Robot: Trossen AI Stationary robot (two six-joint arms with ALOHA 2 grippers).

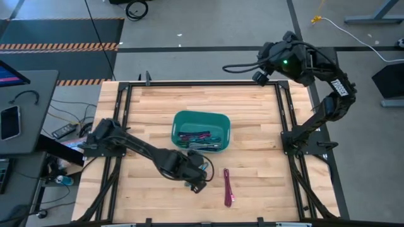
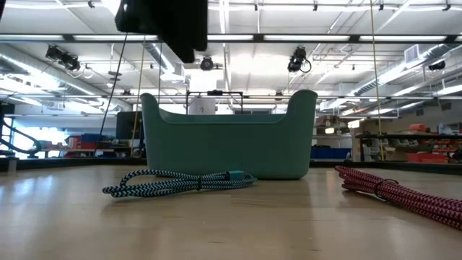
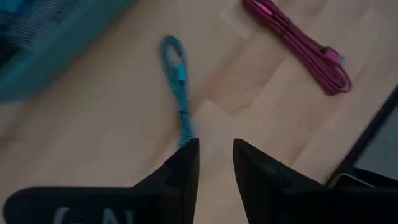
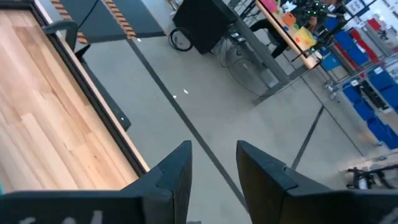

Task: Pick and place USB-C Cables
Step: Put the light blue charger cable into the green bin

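A cyan braided USB-C cable (image 2: 180, 182) lies stretched out flat on the wood just before the teal bin (image 2: 229, 141); the left wrist view shows the same cable (image 3: 177, 81). A magenta cable (image 1: 227, 187) lies flat to the right of it, also seen low (image 2: 404, 193). More cables (image 1: 201, 139) rest inside the bin (image 1: 183, 120). My left gripper (image 3: 216, 155) hangs open well above the cyan cable's near end, high over the table in the low view (image 2: 166, 22). My right gripper (image 4: 211, 155) is open, raised past the table's far right corner (image 1: 259, 77).
The black frame rails (image 1: 126, 126) run along the table's left, far and right sides. Bare wood (image 1: 259, 126) lies between the bin and the right rail. The table's near edge (image 3: 373, 130) is close in front of the magenta cable.
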